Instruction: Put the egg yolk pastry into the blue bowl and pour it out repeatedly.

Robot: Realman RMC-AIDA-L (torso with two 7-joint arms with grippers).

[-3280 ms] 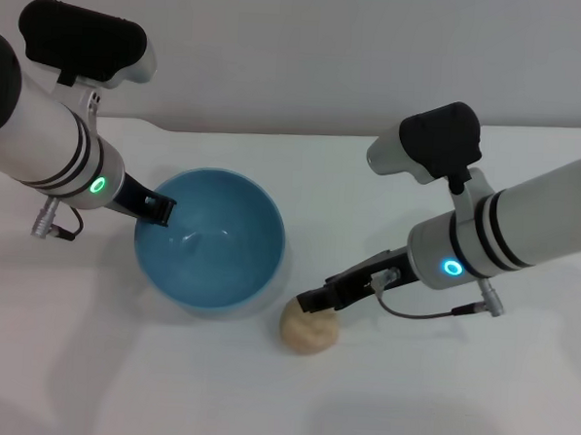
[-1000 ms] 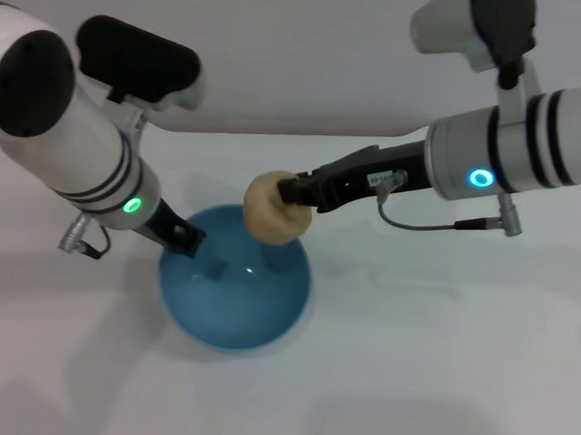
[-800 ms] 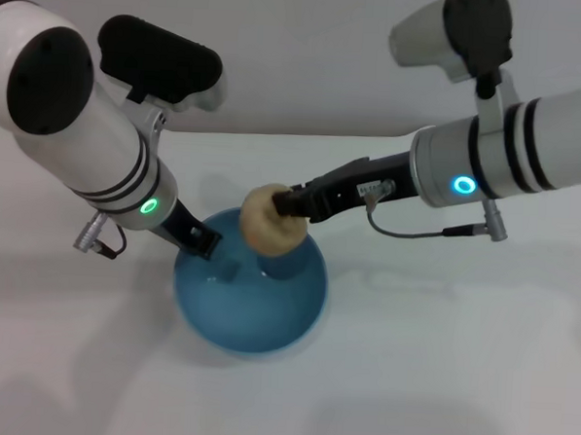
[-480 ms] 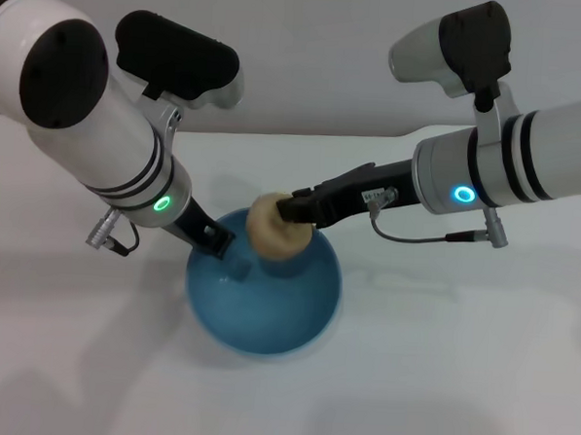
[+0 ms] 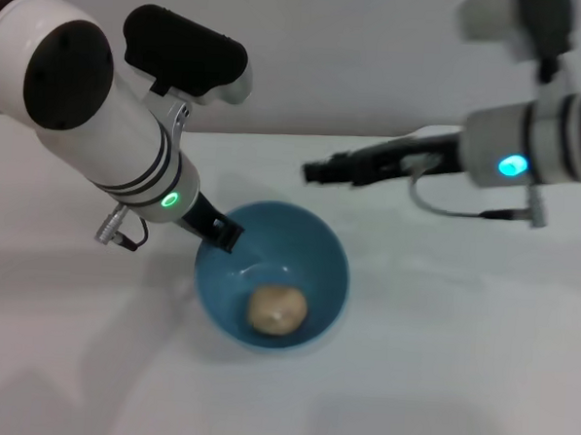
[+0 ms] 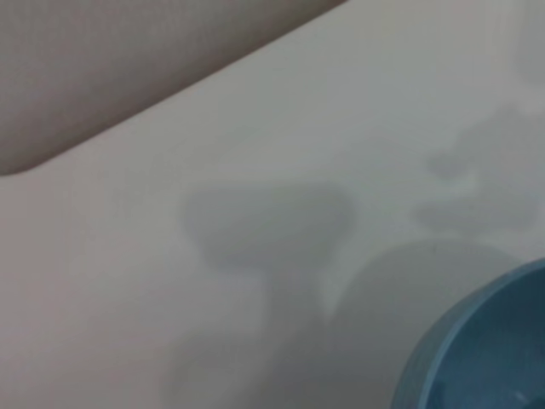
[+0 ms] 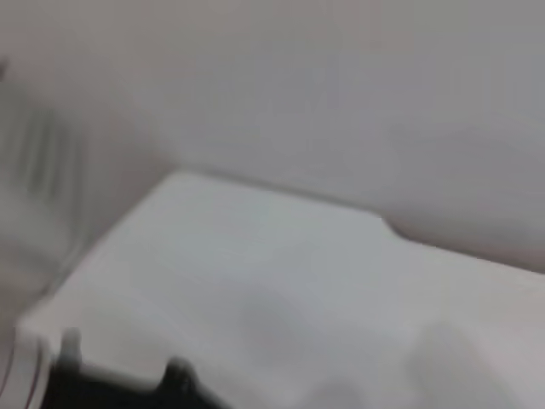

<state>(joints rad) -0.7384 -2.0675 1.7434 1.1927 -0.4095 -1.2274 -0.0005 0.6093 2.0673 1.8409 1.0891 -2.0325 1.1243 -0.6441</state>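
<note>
The blue bowl [image 5: 316, 250] stands on the white table in the head view, and its rim also shows in the left wrist view [image 6: 477, 358]. Inside it, on the bottom, lies the egg yolk pastry [image 5: 276, 308], a beige ball. My left gripper [image 5: 226, 236] is shut on the bowl's rim at the bowl's left. My right gripper [image 5: 312, 171] hangs open and empty in the air, above and behind the bowl toward the right. The right wrist view shows blurred table, wall and parts of a robot arm and gripper.
The white table [image 5: 439, 362] runs wide in front and to the right of the bowl. A grey wall [image 5: 357, 55] rises behind the table's back edge. My bulky left arm [image 5: 91, 119] hangs over the table's left side.
The pastry has dropped from my right gripper into the bowl. The right gripper has opened and pulled up and to the right. My left gripper and the bowl have shifted slightly right.
</note>
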